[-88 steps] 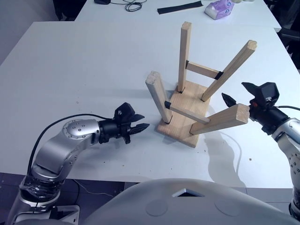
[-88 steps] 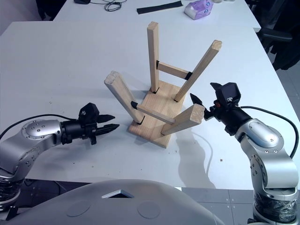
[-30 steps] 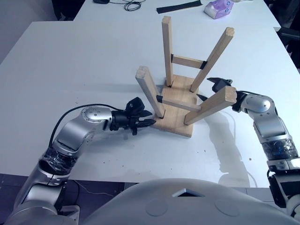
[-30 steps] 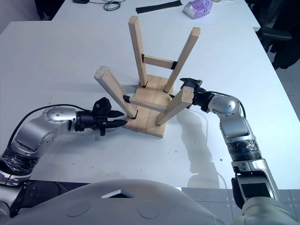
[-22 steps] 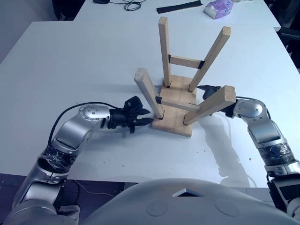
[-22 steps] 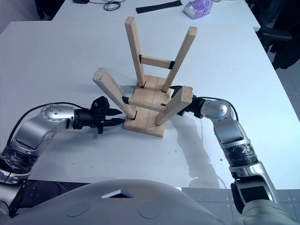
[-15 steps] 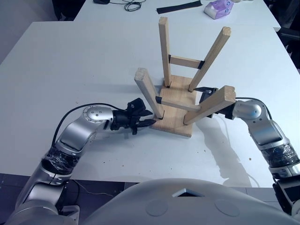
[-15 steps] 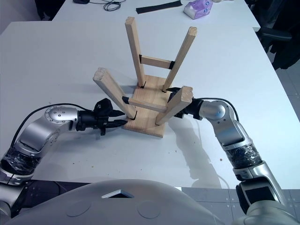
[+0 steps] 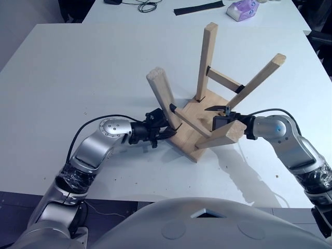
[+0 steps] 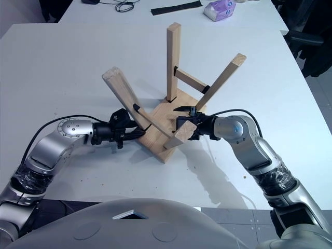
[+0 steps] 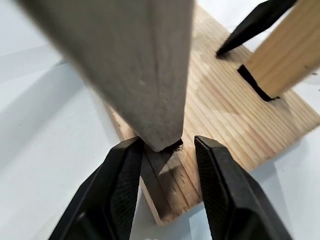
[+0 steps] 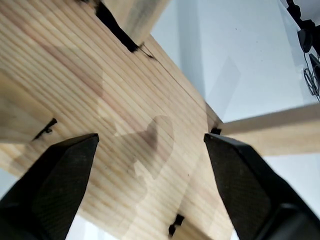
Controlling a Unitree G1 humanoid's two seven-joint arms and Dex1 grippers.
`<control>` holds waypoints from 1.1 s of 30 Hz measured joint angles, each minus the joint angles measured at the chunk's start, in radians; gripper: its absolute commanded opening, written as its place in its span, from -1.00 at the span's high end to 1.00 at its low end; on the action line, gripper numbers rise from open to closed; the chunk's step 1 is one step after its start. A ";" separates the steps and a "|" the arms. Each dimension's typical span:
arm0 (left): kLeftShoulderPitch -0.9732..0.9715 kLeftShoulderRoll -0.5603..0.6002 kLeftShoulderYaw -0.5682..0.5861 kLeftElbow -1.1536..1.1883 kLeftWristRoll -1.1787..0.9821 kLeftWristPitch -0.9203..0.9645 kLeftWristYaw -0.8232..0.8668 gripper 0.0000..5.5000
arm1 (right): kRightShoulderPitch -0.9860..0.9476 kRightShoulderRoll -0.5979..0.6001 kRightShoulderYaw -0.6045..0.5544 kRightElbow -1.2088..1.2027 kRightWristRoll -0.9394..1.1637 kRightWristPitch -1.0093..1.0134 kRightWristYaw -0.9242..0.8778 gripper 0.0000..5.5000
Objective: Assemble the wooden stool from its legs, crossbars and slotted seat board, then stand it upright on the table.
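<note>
The wooden stool lies upside down, its seat board on the white table and its legs pointing up and outward. Two crossbars join the leg pairs. My left gripper is at the board's near-left corner, under the foot of the near-left leg. In the left wrist view its fingers sit part open around that corner. My right gripper hangs open over the board between the legs, beside the near-right leg. The right wrist view has its fingers spread wide above the board's grain.
A second table at the back carries a purple tissue pack, a black strip and cables. The white table stretches wide to the left and behind the stool. Its front edge runs close to my arms.
The stool has turned on the table and its far legs have swung to the right. My right gripper has come in over the board, and the left one has moved in at the corner.
</note>
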 measured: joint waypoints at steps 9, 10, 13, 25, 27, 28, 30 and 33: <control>-0.019 -0.028 -0.004 0.083 0.059 -0.093 0.013 0.32 | -0.028 0.066 0.071 -0.052 -0.018 0.107 0.014 -0.42; -0.023 -0.033 -0.006 0.094 0.070 -0.108 0.013 0.32 | -0.034 0.077 0.080 -0.055 -0.020 0.119 0.021 -0.42; -0.034 -0.039 -0.008 0.125 0.090 -0.149 0.015 0.32 | -0.048 0.103 0.085 -0.056 -0.019 0.165 0.023 -0.42; -0.084 -0.025 0.057 0.256 0.098 -0.292 -0.077 0.33 | -0.045 0.205 -0.025 -0.050 0.015 0.271 -0.108 -0.64; -0.084 -0.001 0.081 0.234 0.069 -0.291 -0.125 0.33 | -0.025 0.199 -0.035 -0.071 0.025 0.281 -0.105 -0.75; -0.084 0.018 0.103 0.214 0.041 -0.288 -0.157 0.33 | -0.004 0.192 -0.046 -0.093 0.046 0.290 -0.099 -0.77; -0.085 0.045 0.130 0.188 0.009 -0.283 -0.196 0.33 | 0.027 0.191 -0.057 -0.127 0.088 0.316 -0.086 -0.79; -0.089 0.080 0.170 0.172 -0.038 -0.267 -0.254 0.33 | 0.092 0.193 -0.115 -0.218 0.215 0.379 -0.051 -0.79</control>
